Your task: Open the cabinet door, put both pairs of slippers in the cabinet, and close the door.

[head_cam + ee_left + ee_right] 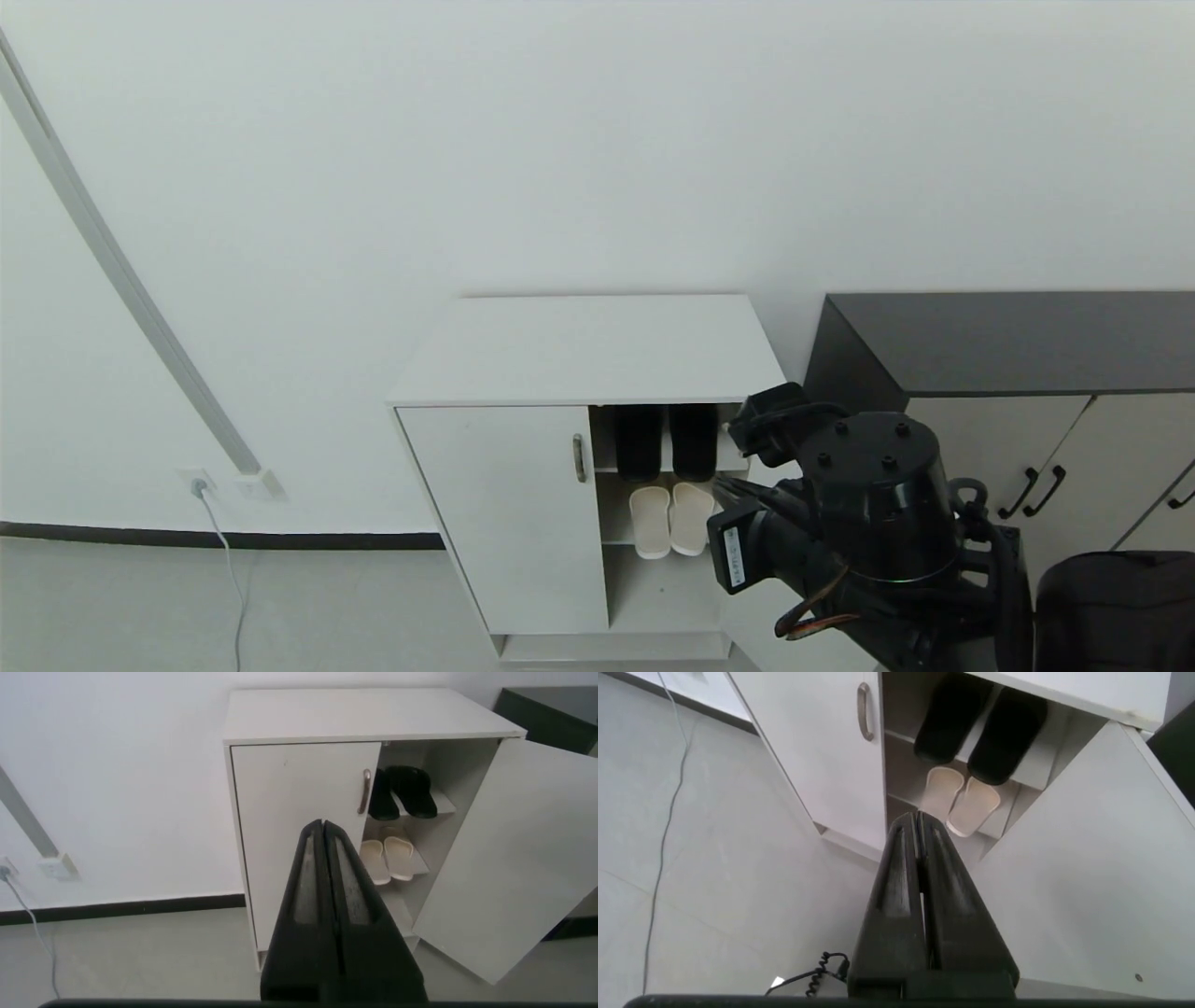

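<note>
The white cabinet point(579, 350) stands against the wall with its left door point(509, 513) closed and its right door point(509, 859) swung open. A black pair of slippers point(666, 441) sits on the upper shelf, toes inward. Below it, a cream pair of slippers point(670, 519) lies on the middle shelf. My left gripper point(322, 824) is shut and empty, held back from the cabinet and facing the closed left door. My right gripper point(918, 817) is also shut and empty. It hangs above the floor in front of the open compartment, beside the open door point(1092, 859).
A dark-topped sideboard point(1008, 341) with white doors stands right of the cabinet, close behind the open door. A wall socket with a cable point(219, 532) lies to the left. Bare grey floor point(233, 607) stretches in front of the cabinet.
</note>
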Controlling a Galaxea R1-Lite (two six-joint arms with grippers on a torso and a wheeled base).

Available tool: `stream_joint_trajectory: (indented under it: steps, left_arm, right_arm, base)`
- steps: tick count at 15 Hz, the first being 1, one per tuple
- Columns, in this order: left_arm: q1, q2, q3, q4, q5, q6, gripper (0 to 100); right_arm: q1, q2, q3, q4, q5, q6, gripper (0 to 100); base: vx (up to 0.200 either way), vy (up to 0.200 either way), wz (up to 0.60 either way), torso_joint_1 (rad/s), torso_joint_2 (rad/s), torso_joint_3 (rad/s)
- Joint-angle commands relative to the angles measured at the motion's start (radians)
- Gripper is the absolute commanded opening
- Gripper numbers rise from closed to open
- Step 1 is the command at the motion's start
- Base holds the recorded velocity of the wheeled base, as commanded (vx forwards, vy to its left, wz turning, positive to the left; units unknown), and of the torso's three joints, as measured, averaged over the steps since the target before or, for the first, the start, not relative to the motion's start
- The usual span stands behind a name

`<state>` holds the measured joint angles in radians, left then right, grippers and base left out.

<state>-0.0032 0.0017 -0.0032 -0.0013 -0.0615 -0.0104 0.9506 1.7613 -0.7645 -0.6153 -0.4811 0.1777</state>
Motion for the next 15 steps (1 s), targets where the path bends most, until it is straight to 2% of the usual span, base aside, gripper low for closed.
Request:
stream_joint_trajectory:
  steps: [1,9,15]
  left_arm:
    - [0.0,0.0,0.0,0.0,0.0,0.0,0]
    - [0.0,0.0,0.0,0.0,0.0,0.0,0]
    - [0.0,0.0,0.0,0.0,0.0,0.0,0]
  right_arm:
    - [0.0,0.0,0.008,-0.003,0.002,0.0,0]
    - [-0.026,0.001,0.008,-0.006,0.004,-0.012,0]
    - [-0.026,0.004,0.01,-0.006,0.004,-0.014,0]
  base:
    - [0.0,0.0,-0.6,0.007,0.0,-0.002]
    - [0.0,0.0,-0.6,0.004,0.0,0.002]
    - [0.0,0.0,0.0,0.0,0.0,0.0]
